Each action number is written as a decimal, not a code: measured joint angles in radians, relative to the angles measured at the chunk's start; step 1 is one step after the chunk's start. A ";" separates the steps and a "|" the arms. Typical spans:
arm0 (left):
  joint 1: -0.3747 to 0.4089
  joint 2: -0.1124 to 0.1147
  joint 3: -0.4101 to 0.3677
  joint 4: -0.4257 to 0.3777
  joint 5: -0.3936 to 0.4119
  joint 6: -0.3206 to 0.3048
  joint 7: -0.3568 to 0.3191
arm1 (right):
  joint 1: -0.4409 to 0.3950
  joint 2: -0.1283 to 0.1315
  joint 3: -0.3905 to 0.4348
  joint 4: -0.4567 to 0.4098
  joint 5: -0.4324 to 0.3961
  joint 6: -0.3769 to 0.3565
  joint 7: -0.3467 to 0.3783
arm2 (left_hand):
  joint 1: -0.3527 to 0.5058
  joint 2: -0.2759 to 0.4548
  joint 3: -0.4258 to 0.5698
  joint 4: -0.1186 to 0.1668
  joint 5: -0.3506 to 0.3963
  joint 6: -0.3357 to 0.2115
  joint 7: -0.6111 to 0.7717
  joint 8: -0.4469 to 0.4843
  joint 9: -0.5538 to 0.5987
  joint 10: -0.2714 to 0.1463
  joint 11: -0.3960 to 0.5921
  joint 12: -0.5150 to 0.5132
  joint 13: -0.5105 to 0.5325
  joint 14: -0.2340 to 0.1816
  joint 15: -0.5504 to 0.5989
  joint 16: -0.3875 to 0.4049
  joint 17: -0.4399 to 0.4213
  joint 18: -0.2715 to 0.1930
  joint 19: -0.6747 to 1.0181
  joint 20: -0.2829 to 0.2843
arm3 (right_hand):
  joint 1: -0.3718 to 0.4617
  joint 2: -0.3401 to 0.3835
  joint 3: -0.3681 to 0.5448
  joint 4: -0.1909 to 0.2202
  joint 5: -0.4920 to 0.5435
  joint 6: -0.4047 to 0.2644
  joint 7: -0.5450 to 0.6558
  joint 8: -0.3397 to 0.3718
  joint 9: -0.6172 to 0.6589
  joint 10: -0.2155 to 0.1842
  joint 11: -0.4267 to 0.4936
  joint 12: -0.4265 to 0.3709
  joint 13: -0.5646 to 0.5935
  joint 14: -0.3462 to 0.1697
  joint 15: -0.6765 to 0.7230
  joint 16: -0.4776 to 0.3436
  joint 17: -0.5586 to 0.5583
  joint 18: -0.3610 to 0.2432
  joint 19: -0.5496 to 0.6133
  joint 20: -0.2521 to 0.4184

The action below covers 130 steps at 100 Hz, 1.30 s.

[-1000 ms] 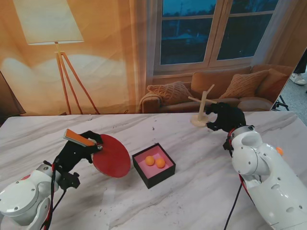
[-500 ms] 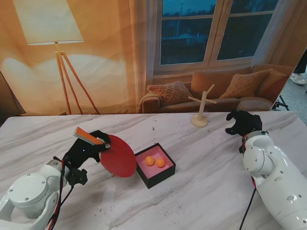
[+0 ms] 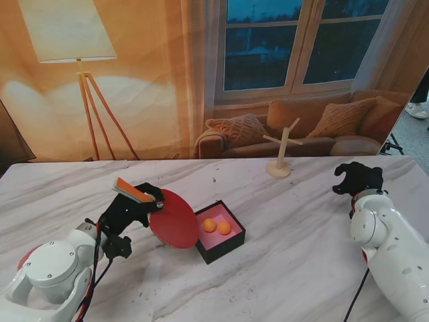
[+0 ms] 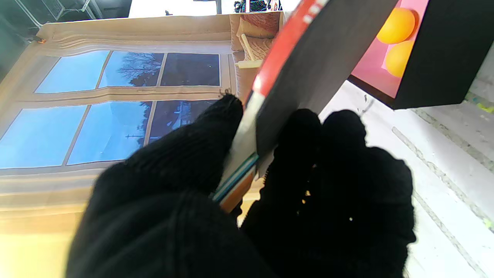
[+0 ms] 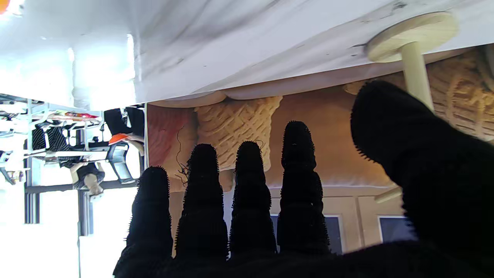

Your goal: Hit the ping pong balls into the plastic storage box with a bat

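Stand view: left hand (image 3: 131,209) clenched around the bat (image 3: 174,219) handle, orange grip end sticking out toward the far left. Red blade is tilted, its right edge touching or just beside the left wall of the plastic storage box (image 3: 231,243). Box is black outside, pink inside, mid-table, with two orange ping pong balls (image 3: 216,226) side by side in it. Right hand (image 3: 358,178) is well off to the right, near the far table edge, fingers loosely curled, holding nothing. Wooden stand (image 3: 281,158) sits at the far edge between box and right hand.

Left wrist view: gloved fingers (image 4: 328,154) and thumb pinch the bat (image 4: 305,73) at the handle base; dark face toward camera, red edge showing. Box corner (image 4: 444,54) just past the blade, both balls (image 4: 397,42) visible inside.

Right wrist view: right hand (image 5: 270,200) fingers straight, slightly apart, empty. Wooden stand base (image 5: 411,34) on the marble table (image 5: 231,46).
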 measured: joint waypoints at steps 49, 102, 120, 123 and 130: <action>0.005 0.002 0.000 0.004 0.006 -0.008 -0.018 | 0.065 0.000 -0.022 0.193 0.017 0.065 -0.111 | 0.000 0.000 0.000 0.000 0.000 0.000 0.000 0.004 0.000 0.000 0.000 0.000 0.000 0.000 -0.001 0.000 -0.001 0.000 0.000 0.000 | 0.000 0.028 -0.013 0.000 -0.025 -0.072 -0.003 0.005 -0.060 -0.024 -0.004 -0.015 -0.037 -0.019 -0.011 -0.010 0.031 0.014 -0.071 0.061; 0.003 0.002 0.007 0.007 0.005 -0.005 -0.016 | 0.086 0.001 -0.022 0.286 0.052 0.126 -0.137 | 0.000 -0.001 0.004 0.000 0.000 0.000 0.000 0.004 0.000 0.000 0.000 0.000 0.000 0.000 -0.001 0.000 -0.001 0.000 0.000 0.000 | 0.000 0.030 -0.012 0.000 -0.024 -0.084 -0.003 0.005 -0.057 0.004 0.021 -0.022 -0.015 0.001 0.024 -0.010 0.081 0.040 -0.095 0.110; 0.003 0.002 0.009 0.006 0.004 -0.002 -0.014 | 0.077 0.002 -0.012 0.290 0.051 0.136 -0.131 | 0.000 -0.001 0.004 0.000 0.000 0.000 0.000 0.004 0.000 0.000 0.000 0.000 0.000 0.000 -0.001 0.000 -0.001 0.000 0.000 0.000 | 0.000 0.030 -0.012 0.000 -0.020 -0.084 -0.001 0.005 -0.038 0.021 0.034 -0.008 0.022 0.042 0.042 0.000 0.132 0.069 -0.059 0.137; 0.003 0.002 0.009 0.006 0.004 -0.001 -0.013 | 0.077 0.002 -0.011 0.294 0.053 0.138 -0.131 | 0.000 -0.001 0.004 0.000 0.000 0.000 0.000 0.004 0.000 0.000 0.000 0.000 0.000 0.000 -0.001 0.000 -0.001 0.000 0.000 0.000 | 0.000 0.030 -0.012 0.000 -0.020 -0.084 -0.001 0.005 -0.038 0.023 0.035 -0.004 0.035 0.049 0.046 0.001 0.134 0.073 -0.045 0.143; 0.004 0.002 0.009 0.005 0.005 -0.001 -0.013 | 0.078 0.002 -0.011 0.306 0.061 0.141 -0.135 | 0.000 -0.001 0.004 0.000 0.000 0.000 0.000 0.004 0.000 0.000 0.000 0.000 0.000 0.000 -0.001 0.000 -0.001 0.000 0.000 0.000 | 0.001 0.030 -0.012 0.000 -0.020 -0.084 -0.001 0.005 -0.025 0.038 0.041 0.007 0.048 0.052 0.054 0.002 0.135 0.076 -0.001 0.147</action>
